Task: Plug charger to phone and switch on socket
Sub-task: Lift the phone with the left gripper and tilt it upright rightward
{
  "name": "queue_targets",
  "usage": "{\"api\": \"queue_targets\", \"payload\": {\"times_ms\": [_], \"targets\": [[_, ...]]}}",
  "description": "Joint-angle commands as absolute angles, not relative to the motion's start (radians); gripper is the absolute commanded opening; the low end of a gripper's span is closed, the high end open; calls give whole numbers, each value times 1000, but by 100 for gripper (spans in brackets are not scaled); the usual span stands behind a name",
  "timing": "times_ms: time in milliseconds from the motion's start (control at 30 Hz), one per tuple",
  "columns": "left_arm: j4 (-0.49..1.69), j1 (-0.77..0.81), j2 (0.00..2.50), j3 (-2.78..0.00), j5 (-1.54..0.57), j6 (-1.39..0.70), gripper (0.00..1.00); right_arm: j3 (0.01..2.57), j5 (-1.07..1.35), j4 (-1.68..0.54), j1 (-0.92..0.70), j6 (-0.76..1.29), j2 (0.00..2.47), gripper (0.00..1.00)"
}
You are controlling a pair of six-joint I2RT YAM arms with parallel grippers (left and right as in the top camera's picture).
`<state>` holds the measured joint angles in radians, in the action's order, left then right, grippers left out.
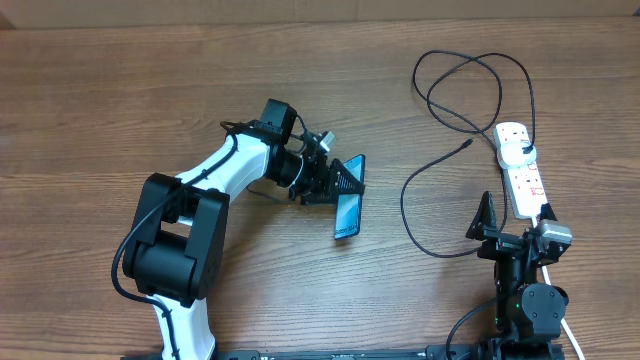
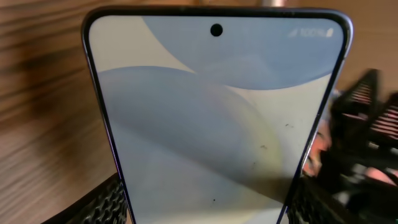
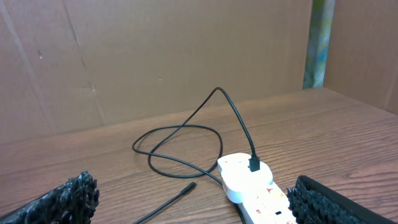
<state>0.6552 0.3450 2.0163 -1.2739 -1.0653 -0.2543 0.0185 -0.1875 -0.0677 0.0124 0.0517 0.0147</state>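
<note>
My left gripper (image 1: pixel 345 182) is shut on the phone (image 1: pixel 347 216) near the table's middle, its black fingers pressed against the two long edges. In the left wrist view the lit blue-white screen of the phone (image 2: pixel 211 106) fills the frame, with ribbed fingers (image 2: pixel 107 205) at both lower corners. The white socket (image 1: pixel 524 178) lies at the right. The charger's white plug head (image 1: pixel 516 146) sits in its far end. The black cable (image 1: pixel 470 90) loops behind, and its loose connector tip (image 1: pixel 469 144) rests on the wood. My right gripper (image 1: pixel 516 222) hangs open just before the socket (image 3: pixel 264 208).
Brown cardboard walls (image 3: pixel 155 56) stand behind the table. A thick white cord (image 1: pixel 572 335) runs from the socket past the right arm's base. The cable's lower loop (image 1: pixel 420 225) lies between the phone and the right gripper.
</note>
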Motion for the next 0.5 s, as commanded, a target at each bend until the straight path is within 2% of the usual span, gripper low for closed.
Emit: {"api": "queue_targets", "payload": {"times_ms": [0,267,467], "targets": [[621,352,2024,-1275,-1291,-241,39,8,-193,-61,15,55,3,100],[524,352,2024,-1275,-1431,-351,38,8,-193,-61,15,54,3,100],[465,352,2024,-1275,-1442,-471,36,8,-193,-61,15,54,3,100]]}}
